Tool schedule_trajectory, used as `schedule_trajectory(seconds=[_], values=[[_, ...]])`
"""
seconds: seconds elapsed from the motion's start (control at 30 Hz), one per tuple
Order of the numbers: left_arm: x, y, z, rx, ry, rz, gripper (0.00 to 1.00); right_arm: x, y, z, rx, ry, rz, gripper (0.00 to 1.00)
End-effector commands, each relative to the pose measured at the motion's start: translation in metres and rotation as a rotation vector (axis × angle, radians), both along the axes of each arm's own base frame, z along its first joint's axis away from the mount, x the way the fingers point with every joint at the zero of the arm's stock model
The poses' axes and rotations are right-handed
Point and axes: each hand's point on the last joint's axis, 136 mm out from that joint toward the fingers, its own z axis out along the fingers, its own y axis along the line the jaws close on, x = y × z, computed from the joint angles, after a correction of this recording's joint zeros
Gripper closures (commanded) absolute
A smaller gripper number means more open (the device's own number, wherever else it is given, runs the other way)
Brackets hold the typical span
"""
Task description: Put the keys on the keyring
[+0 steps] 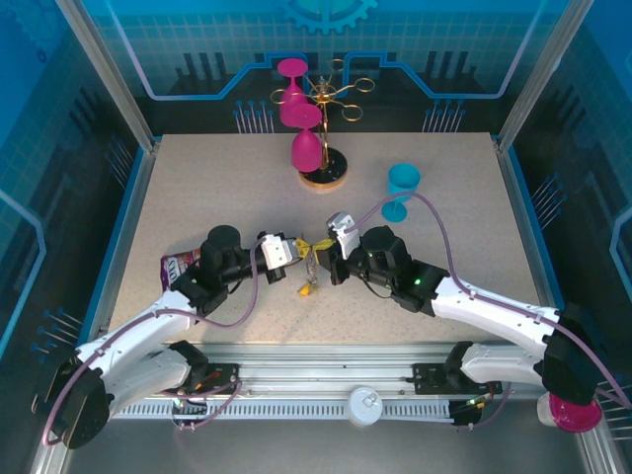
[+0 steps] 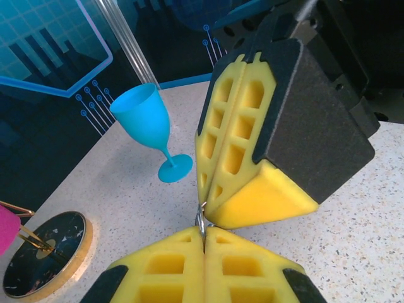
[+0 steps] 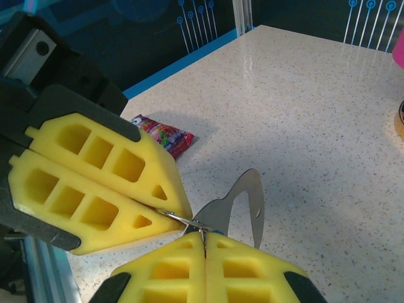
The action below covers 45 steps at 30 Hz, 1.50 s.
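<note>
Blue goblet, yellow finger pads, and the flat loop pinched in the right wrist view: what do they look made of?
Blue goblet: opaque plastic by the look, with even colour and a dull sheen. Pads: matte yellow with moulded pockets, probably foam or soft rubber; I can't tell which. Keyring loop: thin sheet metal, silvery, with an even, dull grey flat face.

Both arms angled inward — left gripper and right gripper closed, tip to tip

— What is this place, a workshop?
— Robot lab cell, I'd say: speckled counter fenced by aluminium posts and blue circuit-print panels, left arm and right arm bolted along a rail.
</note>
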Motion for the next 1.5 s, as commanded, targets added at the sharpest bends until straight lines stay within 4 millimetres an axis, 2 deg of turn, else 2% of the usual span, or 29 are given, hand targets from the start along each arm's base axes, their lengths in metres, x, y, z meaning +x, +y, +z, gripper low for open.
schedule_trajectory(seconds=[0.0,0.87,1.27,1.47], values=[[-0.016,-0.006,0.005,-0.001,-0.067,-0.066,1.00,0.016,-0.002,0.026,0.098,-0.028,-0.091,1.00],[-0.012,-0.001,0.010,-0.004,-0.147,-0.025,1.00,0.016,-0.012,0.013,0.160,0.078,-0.107,1.00],[-0.014,-0.003,0.014,-0.030,-0.148,-0.032,1.00,0.016,-0.009,0.008,0.151,0.107,-0.088,1.00],[-0.013,-0.003,0.016,-0.045,-0.142,-0.030,1.00,0.015,-0.013,0.008,0.134,0.107,-0.091,0.81]])
